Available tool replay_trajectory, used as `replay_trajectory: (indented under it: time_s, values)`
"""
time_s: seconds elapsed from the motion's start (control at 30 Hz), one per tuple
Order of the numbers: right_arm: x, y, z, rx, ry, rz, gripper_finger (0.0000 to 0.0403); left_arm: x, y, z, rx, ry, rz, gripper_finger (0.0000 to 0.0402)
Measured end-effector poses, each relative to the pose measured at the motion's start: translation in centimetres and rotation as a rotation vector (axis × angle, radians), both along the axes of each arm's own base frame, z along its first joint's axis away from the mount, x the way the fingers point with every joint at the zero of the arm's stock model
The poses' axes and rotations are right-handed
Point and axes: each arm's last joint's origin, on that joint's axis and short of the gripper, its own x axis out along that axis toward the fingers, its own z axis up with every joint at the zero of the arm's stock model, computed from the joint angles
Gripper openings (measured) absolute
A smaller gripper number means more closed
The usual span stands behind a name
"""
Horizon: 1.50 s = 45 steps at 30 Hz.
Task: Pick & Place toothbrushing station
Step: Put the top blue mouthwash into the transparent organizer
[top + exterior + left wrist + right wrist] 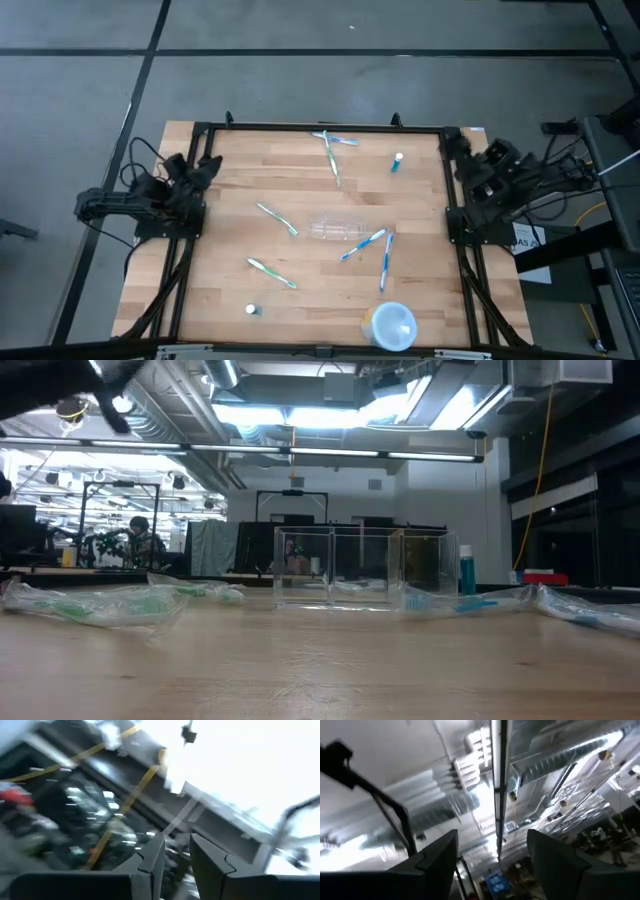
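Note:
The toothbrushing station (337,229), a clear plastic holder with compartments, rests by its base on the wood near the table's middle; in the low view the station (365,567) stands upright. Several toothbrushes (363,243) lie scattered flat around it. My left gripper (176,865) is pulled back at the table's left edge (200,172), raised and tilted up toward the ceiling, its fingers a little apart with nothing between them. My right gripper (492,865) is at the right edge (478,165), also tilted up, partly open and empty.
A round white cup (390,325) with a pale blue inside stands near the front edge. A small blue and white tube (397,163) stands at the far right, and a small white-capped bottle stands at the front left. A black frame (320,127) rims the table.

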Motion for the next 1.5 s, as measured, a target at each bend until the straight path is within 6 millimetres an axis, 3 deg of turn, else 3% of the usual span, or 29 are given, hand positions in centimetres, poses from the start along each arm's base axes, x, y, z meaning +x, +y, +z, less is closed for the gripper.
replay_trajectory:
  time_s: [0.2, 0.33, 0.5, 0.6, 0.73, 0.9, 1.1, 1.3, 1.5]
  values:
    - [-1.9, -1.5, 4.9, -0.158, 0.372, -0.137, 0.0239, 0.2, -0.4, 3.3, 0.101, -0.032, -0.079, 0.0086]
    - [-3.5, -2.7, 6.3, -0.195, 0.671, -0.276, 0.0239, 1.6, -0.3, 6.1, 0.147, 0.03, -0.019, 0.0086]
    - [-5.3, -3.9, 5.2, -0.113, 1.033, -0.459, 0.0239, 4.6, 0.4, 10.1, 0.161, 0.152, 0.244, 0.0086]
    - [-6.1, -4.0, 3.5, -0.034, 1.193, -0.413, 0.0239, 6.5, 0.9, 12.2, 0.195, 0.264, 0.347, 0.0086]
    - [-6.1, -3.9, 1.0, 0.112, 1.353, -0.339, 0.024, 9.9, 1.2, 15.1, 0.204, 0.569, 0.47, 0.0086]
    - [-4.6, -3.7, -1.4, 0.191, 1.378, -0.366, 0.024, 14.4, 1.6, 17.5, 0.355, 0.977, 0.588, 0.0086]
    - [-2.2, -3.7, -3.1, 0.421, 1.23, -0.499, 0.024, 17.5, 2.1, 19.3, 0.61, 1.319, 0.591, 0.0086]
    - [-1.1, -3.9, -2.7, 0.489, 1.145, -0.51, 0.024, 18.8, 2.8, 18.4, 0.67, 1.406, 0.319, 0.0086]
    - [0.1, -4.6, -0.5, 0.455, 0.93, -0.548, 0.024, 20.0, 5.5, 14.5, 0.56, 1.338, -0.148, 0.0086]
